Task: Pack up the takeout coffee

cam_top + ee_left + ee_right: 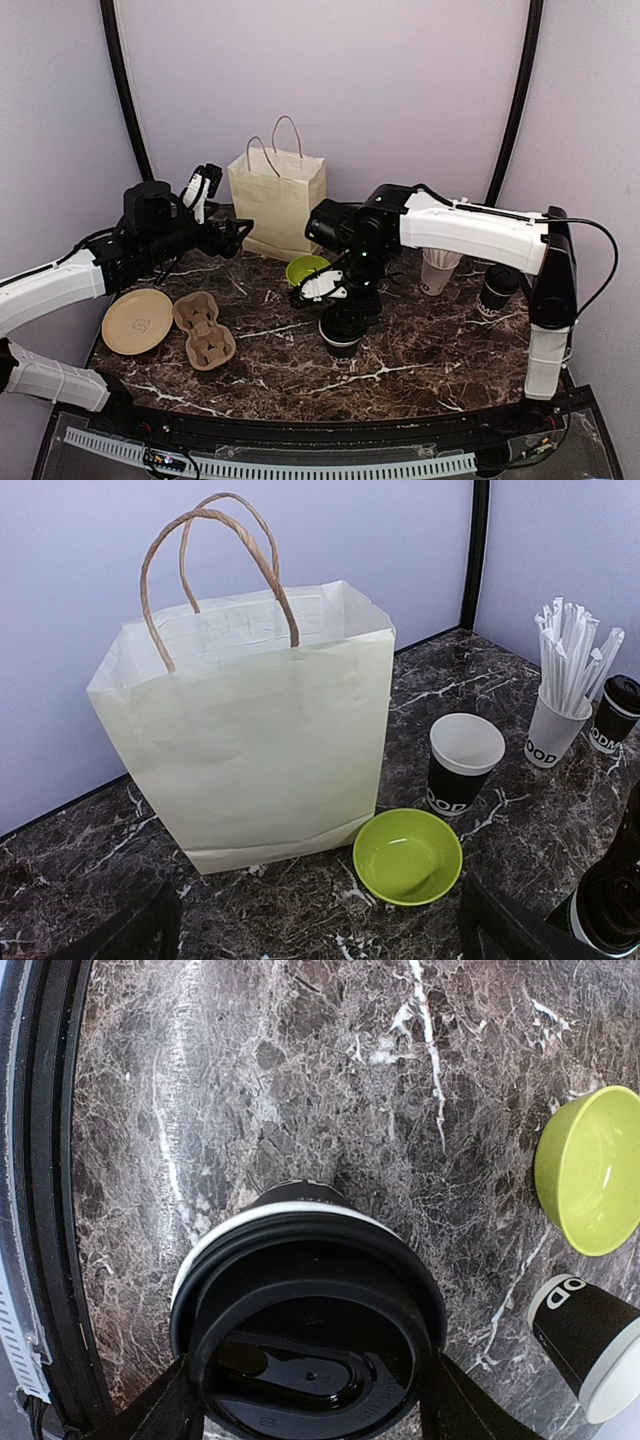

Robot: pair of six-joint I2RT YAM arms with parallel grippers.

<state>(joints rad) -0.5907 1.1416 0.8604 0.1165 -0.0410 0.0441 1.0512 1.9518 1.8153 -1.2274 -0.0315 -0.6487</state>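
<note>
At the front of the dark marble bench, the fingers of the right gripper are clasping the lidded black paper coffee cup (upright, probably for lifting); farther back, the left gripper is held out nearly level with fingers spread and empty, facing the cream handled paper bag.

Top camera overlooks the table; left wrist faces the paper bag closely, beside the lime-green bowl; right wrist, looking down, shares it.

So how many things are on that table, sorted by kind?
Black cups: 3
Straw cup: 1
Green bowl: 1
Paper bag: 1
Plate: 1
Cup carrier: 1
Total: 8
</note>
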